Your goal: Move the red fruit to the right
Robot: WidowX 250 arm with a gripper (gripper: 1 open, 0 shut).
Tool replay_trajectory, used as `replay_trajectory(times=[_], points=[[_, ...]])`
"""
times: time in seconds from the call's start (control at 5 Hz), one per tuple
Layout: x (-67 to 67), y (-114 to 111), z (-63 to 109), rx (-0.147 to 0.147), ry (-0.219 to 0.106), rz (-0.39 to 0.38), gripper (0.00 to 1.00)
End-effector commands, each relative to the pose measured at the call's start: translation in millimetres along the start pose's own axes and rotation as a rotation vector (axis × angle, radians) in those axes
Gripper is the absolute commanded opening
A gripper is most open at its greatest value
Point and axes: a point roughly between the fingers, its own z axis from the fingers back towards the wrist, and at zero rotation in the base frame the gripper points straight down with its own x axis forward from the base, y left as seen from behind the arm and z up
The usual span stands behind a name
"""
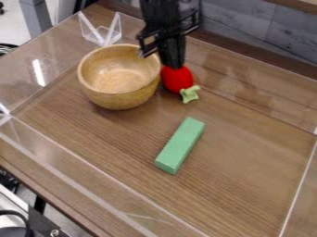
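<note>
The wooden bowl [119,77] is found at the left of the tabletop [247,139], upright on the wood surface. Its inside is seen to be bare; nothing is held in it. It is judged to be a bystander to the task, but it stands near enough to the gripper to be knocked by a careless sideways move.

Just to the right of the bowl, the gripper [168,53] is pointed straight down, its jaws drawn fully together above the red fruit [179,80]. The fruit is seen directly below the fingertips, resting on or barely above the table, with its green cap turned toward the lower right. Whether the fruit is actually pinched cannot be told from this view; the closed jaws appear to sit at its top rather than around it, so a missed or slipping grasp is considered possible.

Further right and nearer the camera, a green block [181,145] is laid flat and diagonal, well apart from the fruit. The ground to the right of the fruit is judged suitable for placement.
</note>
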Motion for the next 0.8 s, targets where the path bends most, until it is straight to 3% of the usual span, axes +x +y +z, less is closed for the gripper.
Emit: replay_trajectory(times=[0.0,0.2,0.4,0.6], points=[[-15.0,-15,37.4,-0.094,-0.013,-0.063,0.0],[-29.5,-15,55.4,-0.109,0.002,-0.097,0.0],[-38.6,-9,60.1,-0.103,-0.002,-0.115,0.0],[-41.4,-4,49.1,-0.079,-0.009,-0.174,1.0]])
